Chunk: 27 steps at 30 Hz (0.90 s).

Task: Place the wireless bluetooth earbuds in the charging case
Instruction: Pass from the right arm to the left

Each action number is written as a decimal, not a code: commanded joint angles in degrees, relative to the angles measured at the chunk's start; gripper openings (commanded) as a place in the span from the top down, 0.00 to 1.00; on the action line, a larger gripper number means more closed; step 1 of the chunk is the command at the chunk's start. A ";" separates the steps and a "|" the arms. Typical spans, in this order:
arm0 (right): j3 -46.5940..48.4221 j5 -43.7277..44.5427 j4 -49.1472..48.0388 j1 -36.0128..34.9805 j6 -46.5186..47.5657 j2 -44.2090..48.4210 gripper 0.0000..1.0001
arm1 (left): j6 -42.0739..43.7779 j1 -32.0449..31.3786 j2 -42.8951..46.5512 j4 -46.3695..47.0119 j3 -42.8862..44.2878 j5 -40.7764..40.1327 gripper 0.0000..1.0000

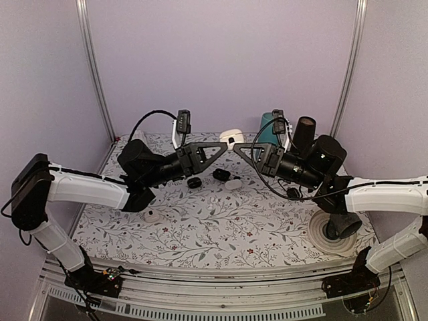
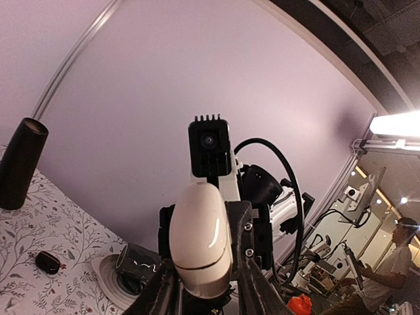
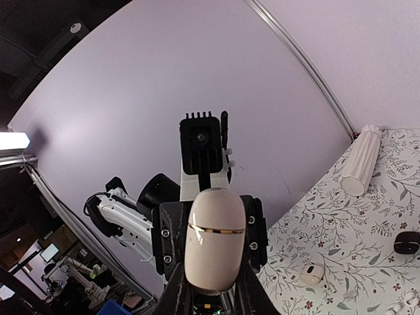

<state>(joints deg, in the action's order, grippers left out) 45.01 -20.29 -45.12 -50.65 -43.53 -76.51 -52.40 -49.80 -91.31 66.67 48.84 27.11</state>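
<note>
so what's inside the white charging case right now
Nothing inside shows. The glossy white pebble-shaped plastic charging case has its lid shut, with only a thin seam line around it, so whatever it holds is covered.

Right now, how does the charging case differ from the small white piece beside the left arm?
The charging case is larger than the small white piece. The right gripper holds the case in the air; the piece lies on the table. Both are white.

soft even light, fisheye warp at wrist-view edges, perhaps slight glare on the charging case
</note>
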 commanded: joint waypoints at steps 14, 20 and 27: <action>0.75 -0.19 2.62 -0.74 0.73 -2.15 0.97 | 0.17 0.58 -0.71 1.29 2.05 2.02 0.85; 0.92 1.01 6.11 -0.75 2.07 -1.49 0.91 | 2.02 0.81 0.17 0.27 1.75 3.87 1.00; 0.76 2.87 9.80 -0.40 4.15 0.64 0.50 | 3.48 2.21 2.52 -1.57 -0.28 5.45 1.00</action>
<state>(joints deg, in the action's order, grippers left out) 45.41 -19.46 -40.16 -51.00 -41.01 -77.30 -51.13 -48.62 -91.50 64.84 49.01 30.04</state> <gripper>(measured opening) 0.427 0.219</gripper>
